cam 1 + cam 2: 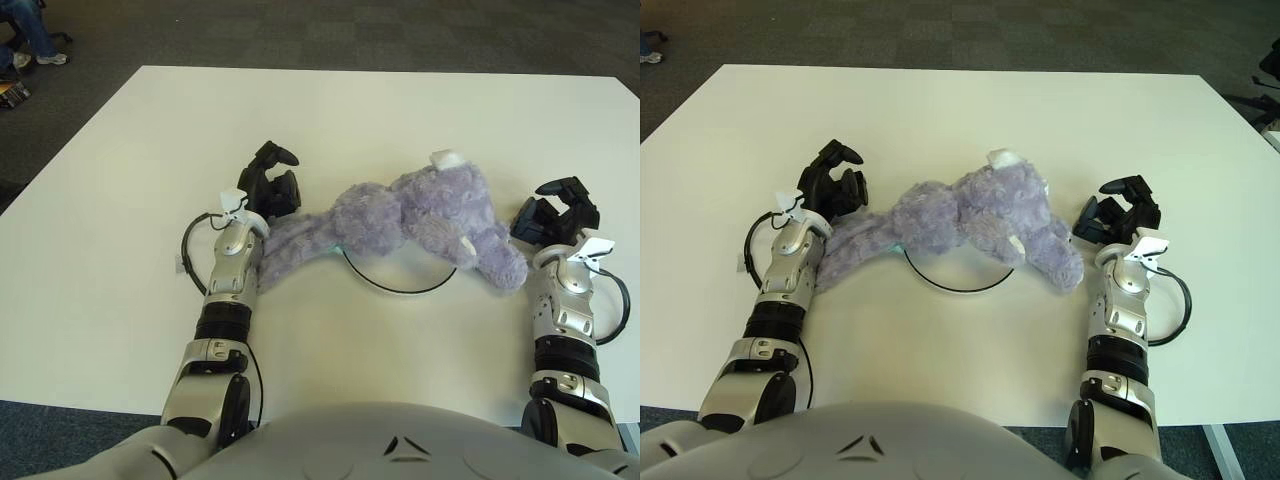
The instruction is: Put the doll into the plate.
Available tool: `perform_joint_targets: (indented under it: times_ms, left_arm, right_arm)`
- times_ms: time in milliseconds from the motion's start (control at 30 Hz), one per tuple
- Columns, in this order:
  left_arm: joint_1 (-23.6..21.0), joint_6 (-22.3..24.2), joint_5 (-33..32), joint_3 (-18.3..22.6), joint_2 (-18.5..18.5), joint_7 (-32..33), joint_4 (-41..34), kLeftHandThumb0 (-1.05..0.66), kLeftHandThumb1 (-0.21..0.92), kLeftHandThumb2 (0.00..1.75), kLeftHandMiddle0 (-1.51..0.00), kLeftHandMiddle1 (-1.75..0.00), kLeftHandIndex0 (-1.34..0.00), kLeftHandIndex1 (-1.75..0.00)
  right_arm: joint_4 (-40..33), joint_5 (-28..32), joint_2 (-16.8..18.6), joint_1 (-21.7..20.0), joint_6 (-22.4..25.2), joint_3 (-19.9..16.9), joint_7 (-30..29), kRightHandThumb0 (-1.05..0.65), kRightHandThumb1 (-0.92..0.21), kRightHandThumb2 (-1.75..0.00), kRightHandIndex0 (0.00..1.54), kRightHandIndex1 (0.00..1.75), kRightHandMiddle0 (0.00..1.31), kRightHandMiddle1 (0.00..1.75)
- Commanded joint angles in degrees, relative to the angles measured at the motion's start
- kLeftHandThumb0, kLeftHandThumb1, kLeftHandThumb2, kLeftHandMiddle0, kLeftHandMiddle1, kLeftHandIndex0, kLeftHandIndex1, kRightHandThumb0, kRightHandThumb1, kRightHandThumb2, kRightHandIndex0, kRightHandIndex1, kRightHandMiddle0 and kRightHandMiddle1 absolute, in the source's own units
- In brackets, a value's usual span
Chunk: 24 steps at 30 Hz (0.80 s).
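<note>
- Your plate [395,288] sits near the front of the white worktop [120,170]; its dark front rim and part of its white inside show (the rest is hidden under the toy).
- The purple plush doll [420,215] lies sprawled across that plate, head end toward your right hand, a limb trailing toward your left.
- Left hand [268,182] is just beside the trailing limb, fingers loosely curled, holding nothing.
- Right hand [556,208] is just beside the head end, fingers likewise relaxed and empty.
</note>
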Motion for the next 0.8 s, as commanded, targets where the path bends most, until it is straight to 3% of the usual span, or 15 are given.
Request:
perform_joint_targets:
  times_ms: [0, 767]
  left_arm:
    - [3.16, -0.88, -0.68, -0.41, -1.83, 0.33, 1.5, -0.45, 0.41, 1.2, -1.18, -1.75, -0.53, -1.75]
    - [3.12, -2.76, -2.05, 0.71, -3.49, 2.41, 2.16, -0.44, 0.42, 1.18, -1.18, -1.75, -0.52, -1.75]
  right_arm:
    - [0.66, 1.18, 1.53, 1.72, 2.2, -0.12, 0.1, 0.0, -0.05, -1.62, 0.83, 1.71, 0.57, 1.75]
    - [-0.41, 0.39, 1.37, 2.07, 3.73, 0.06, 0.05, 0.0, -0.05, -1.61, 0.84, 1.69, 0.57, 1.75]
